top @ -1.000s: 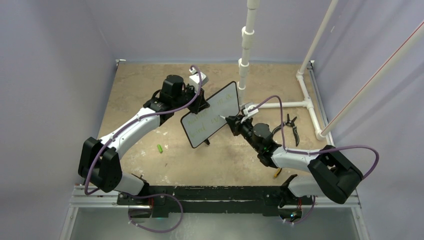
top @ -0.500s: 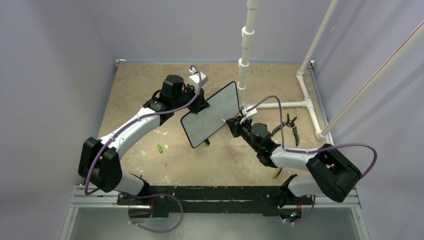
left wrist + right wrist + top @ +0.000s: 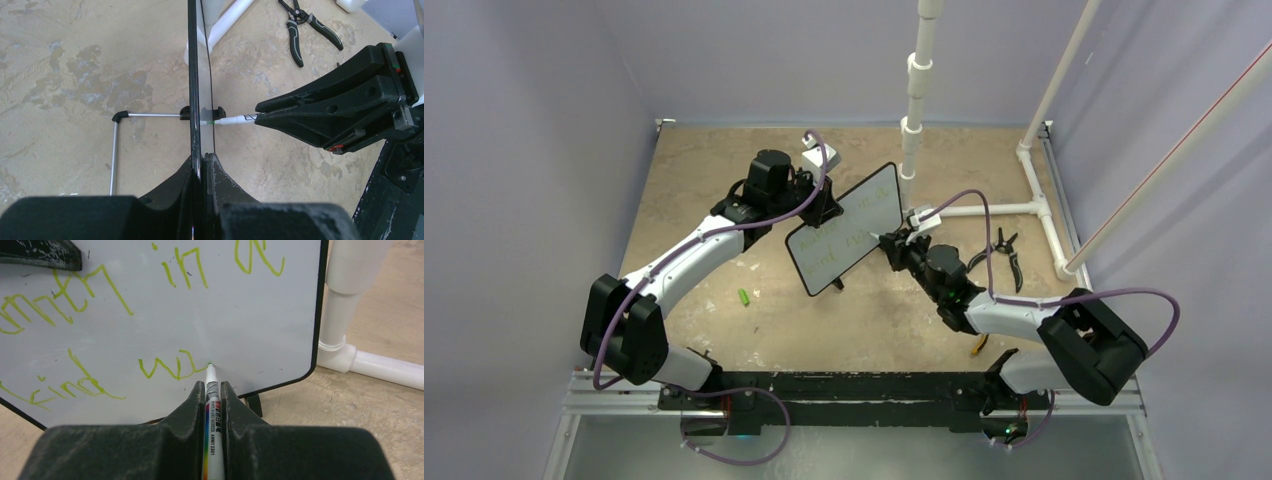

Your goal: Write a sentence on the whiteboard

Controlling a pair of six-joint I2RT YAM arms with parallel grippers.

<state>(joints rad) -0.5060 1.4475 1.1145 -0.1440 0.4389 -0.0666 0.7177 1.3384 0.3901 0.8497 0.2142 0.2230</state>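
Note:
The whiteboard (image 3: 852, 232) stands tilted on edge at the table's middle, black-framed, with my left gripper (image 3: 823, 207) shut on its upper left edge. In the left wrist view the whiteboard (image 3: 193, 75) is edge-on between the jaws of the left gripper (image 3: 202, 161). Green handwriting, the sentence (image 3: 100, 287), runs in two lines over the whiteboard (image 3: 270, 315). My right gripper (image 3: 210, 386) is shut on a white marker (image 3: 212, 410). The marker's tip touches the board at the end of the lower line. From the left wrist, the marker (image 3: 235, 119) meets the board's right face.
Black pliers (image 3: 1007, 255) lie behind the right arm. A white PVC pipe frame (image 3: 984, 210) stands behind the board. A green cap (image 3: 744, 297) lies at front left, and a small white box (image 3: 816, 158) sits behind the left wrist.
My right gripper has shifted a little to the right along the board's lower line with the marker. The left arm and board have stayed still.

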